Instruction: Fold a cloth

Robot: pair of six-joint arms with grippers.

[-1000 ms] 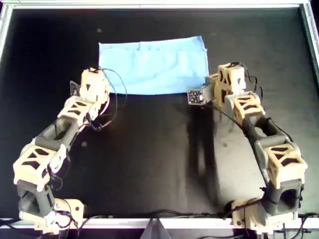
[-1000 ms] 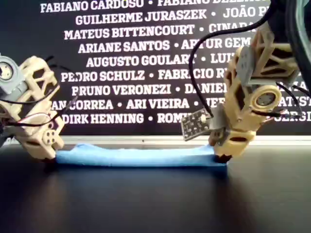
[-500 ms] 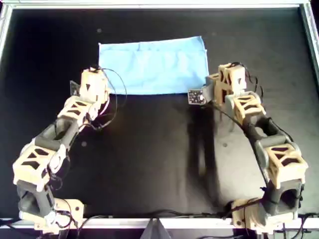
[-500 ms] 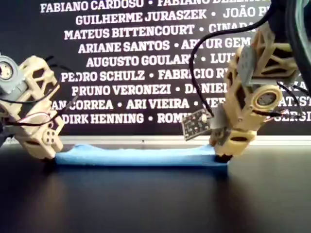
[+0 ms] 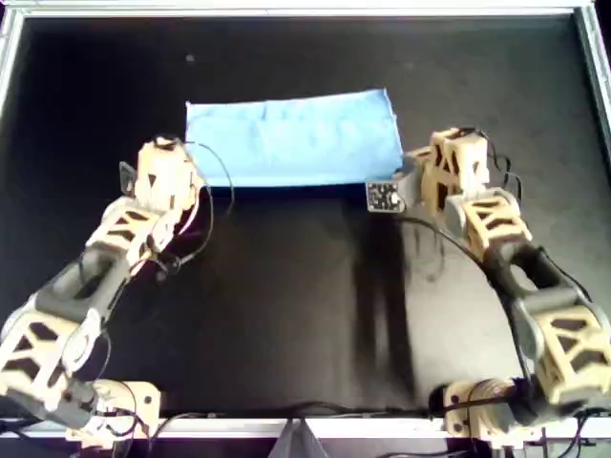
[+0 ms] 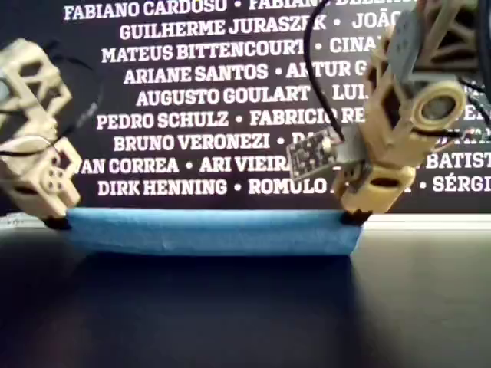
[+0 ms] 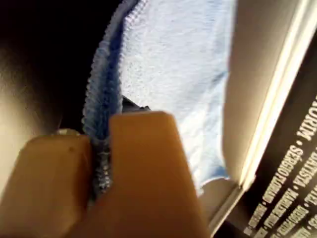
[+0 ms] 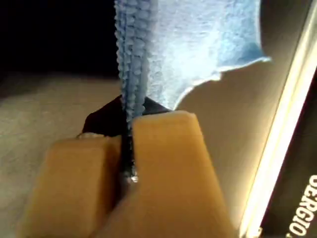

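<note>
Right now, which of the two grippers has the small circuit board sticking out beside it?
The right gripper, holding the cloth at the overhead view's right corner. A small board juts out beside it; the left gripper has only loose wires.

I see the folded cloth, its near edge held up off the desk, toward the overhead view's top. My left pincer sits at its near corner on that view's left, my right pincer at its near corner on that view's right. A name board stands behind the cloth.
</note>
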